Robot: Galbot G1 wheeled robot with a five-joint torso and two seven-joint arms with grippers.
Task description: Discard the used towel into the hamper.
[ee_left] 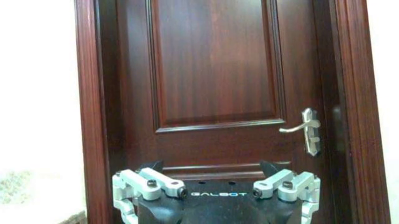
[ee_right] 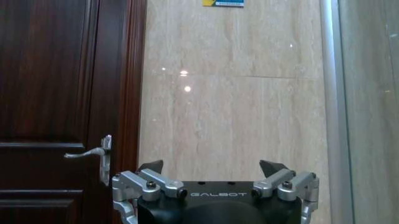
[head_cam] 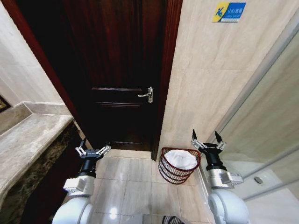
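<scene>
Dark red-brown hamper (head_cam: pixel 179 165) upright on floor, white towel (head_cam: pixel 181 159) inside.

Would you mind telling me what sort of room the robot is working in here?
Probably a hotel-style bathroom: a stone counter, a dark wooden door in marble-tiled walls, and the hamper holding a white towel.

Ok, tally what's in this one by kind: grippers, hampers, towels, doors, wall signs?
Grippers: 2, left gripper and right gripper, both open and empty
Hampers: 1, the hamper
Towels: 1, white towel inside it
Doors: 1, dark wooden door
Wall signs: 1, blue-and-yellow sign
Total: 6
</scene>
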